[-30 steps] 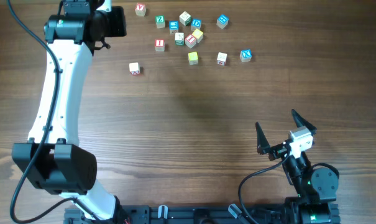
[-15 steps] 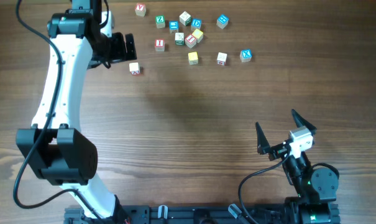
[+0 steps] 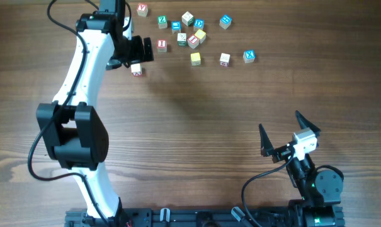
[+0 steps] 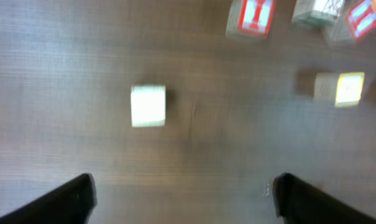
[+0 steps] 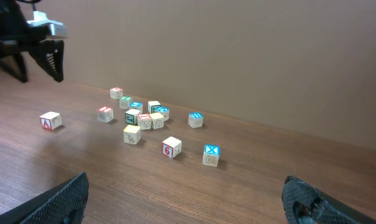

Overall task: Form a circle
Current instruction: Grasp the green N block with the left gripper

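As the black left gripper [image 3: 142, 48] hangs wide open and empty beside the lone pale wooden letter cube [image 3: 136, 69], a misjudged close could flick it away from the circle [image 3: 193, 40], a clump of coloured cubes near the wooden table's [image 3: 209, 126] far edge.

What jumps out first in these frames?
The white left arm reaches to the far-left side, its open left gripper hovering by a lone pale wooden cube with a red letter. A loose scatter of small coloured wooden letter cubes lies far centre; the right gripper sits open, near right.
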